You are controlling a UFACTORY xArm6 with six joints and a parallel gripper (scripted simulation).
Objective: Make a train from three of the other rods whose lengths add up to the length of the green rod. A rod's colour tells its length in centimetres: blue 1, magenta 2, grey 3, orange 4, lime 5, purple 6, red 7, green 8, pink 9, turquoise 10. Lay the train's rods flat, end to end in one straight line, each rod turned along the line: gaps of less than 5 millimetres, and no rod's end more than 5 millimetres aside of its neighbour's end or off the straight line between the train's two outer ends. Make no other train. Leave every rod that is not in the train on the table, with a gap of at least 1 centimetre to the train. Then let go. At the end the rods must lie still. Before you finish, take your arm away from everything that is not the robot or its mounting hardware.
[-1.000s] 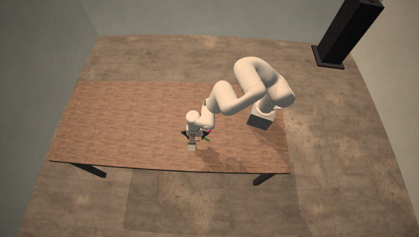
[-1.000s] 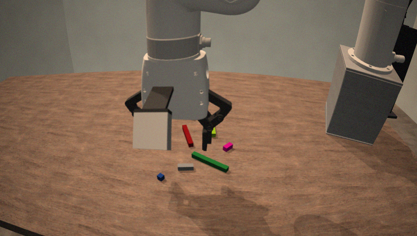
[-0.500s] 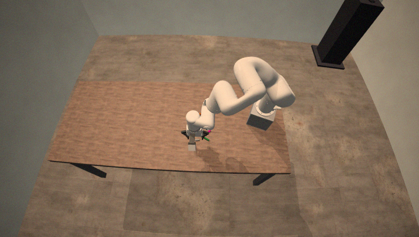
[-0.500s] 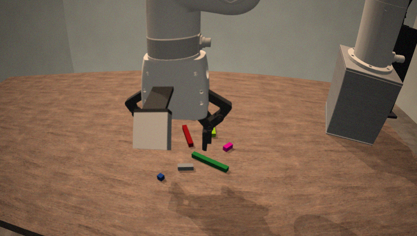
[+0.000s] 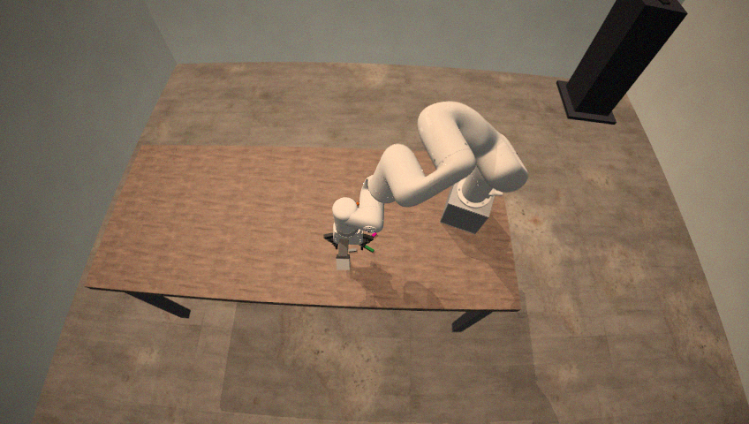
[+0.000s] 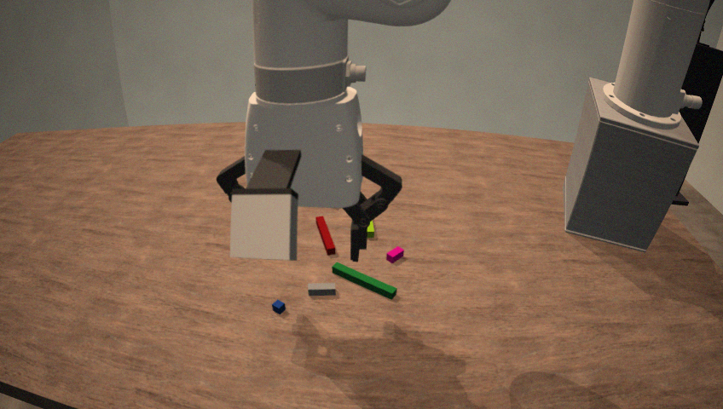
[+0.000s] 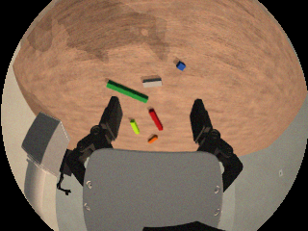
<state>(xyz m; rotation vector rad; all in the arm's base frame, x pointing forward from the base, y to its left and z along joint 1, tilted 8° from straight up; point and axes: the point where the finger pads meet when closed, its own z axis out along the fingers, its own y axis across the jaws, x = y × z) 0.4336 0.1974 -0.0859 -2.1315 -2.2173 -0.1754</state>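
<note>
The green rod [image 6: 364,279] [image 7: 127,91] [image 5: 369,248] lies flat on the wooden table [image 6: 101,212] [image 5: 210,209]. Next to its left end lies the grey rod [image 6: 321,289] [image 7: 152,81], and the blue rod [image 6: 278,306] [image 7: 181,65] lies further left. The red rod [image 6: 325,234] [image 7: 156,119], the lime rod [image 6: 371,228] [image 7: 135,126] and the magenta rod [image 6: 395,254] [image 5: 374,234] lie behind the green one. An orange rod [image 7: 153,139] shows only in the wrist view. All the rods lie apart. My gripper [image 6: 309,248] [image 7: 156,105] [image 5: 351,246] is open and empty, hanging over the red rod.
The arm's grey base box [image 6: 623,167] [image 5: 467,212] stands on the table at the right. A dark pillar [image 5: 620,57] stands on the floor beyond the table. The rods lie near the table's middle in the top view.
</note>
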